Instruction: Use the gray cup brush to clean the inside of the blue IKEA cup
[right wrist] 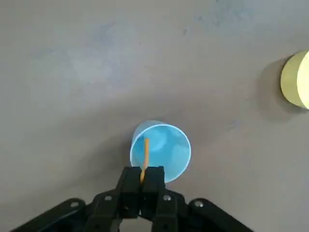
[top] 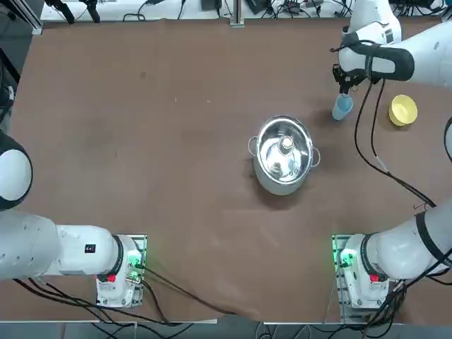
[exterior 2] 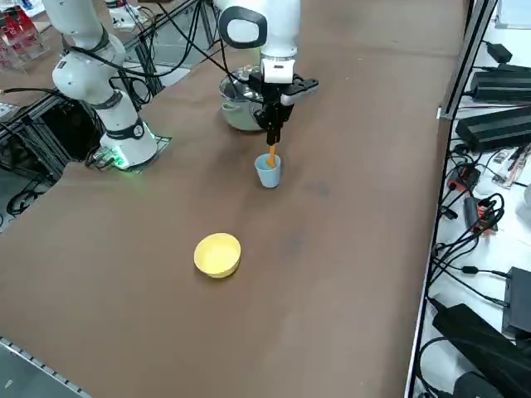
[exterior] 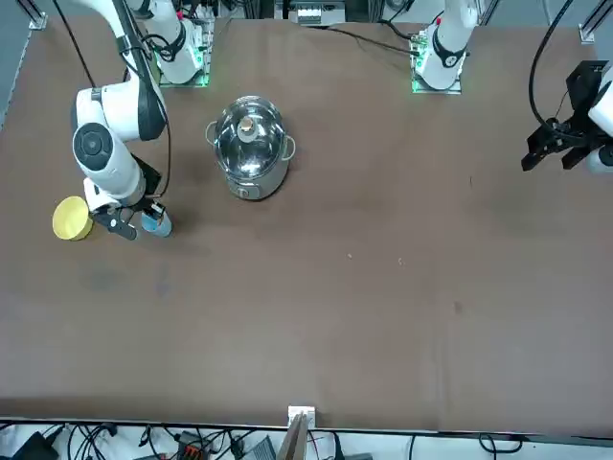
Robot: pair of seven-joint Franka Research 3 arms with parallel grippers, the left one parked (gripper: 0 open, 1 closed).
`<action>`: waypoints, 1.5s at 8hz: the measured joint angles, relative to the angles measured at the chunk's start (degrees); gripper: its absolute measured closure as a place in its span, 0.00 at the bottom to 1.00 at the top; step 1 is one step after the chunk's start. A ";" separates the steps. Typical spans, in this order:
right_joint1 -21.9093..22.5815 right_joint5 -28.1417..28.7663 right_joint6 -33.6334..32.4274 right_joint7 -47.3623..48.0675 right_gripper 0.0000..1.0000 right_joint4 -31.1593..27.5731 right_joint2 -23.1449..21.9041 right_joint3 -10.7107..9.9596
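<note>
In the top view the steel pot (top: 284, 156) sits mid-table; at its 2 o'clock the blue IKEA cup (top: 342, 106) stands upright under the right gripper (top: 344, 85), which pinches the gray cup brush (right wrist: 145, 153), tip inside the cup. Sideways scrubbing could tip the light cup toward the yellow bowl (top: 402, 110) at its 3 o'clock.

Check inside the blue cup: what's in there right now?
The brush reaches down into the blue cup, held by the right end effector, which is shut on its handle just above the rim. Its tip and any bristles can't be made out. Nothing else shows inside.
</note>
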 joint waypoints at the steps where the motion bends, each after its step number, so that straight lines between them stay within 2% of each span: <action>1: -0.02 -0.01 -1.01 0.03 0.97 0.02 0.00 -0.14; 6: -0.89 -0.06 -2.57 0.15 0.97 0.25 0.00 -1.16; 9: -2.86 -0.37 -1.09 0.16 0.97 0.35 0.21 -1.22; 12: -2.78 -0.33 -0.55 1.06 0.97 2.19 1.39 -0.98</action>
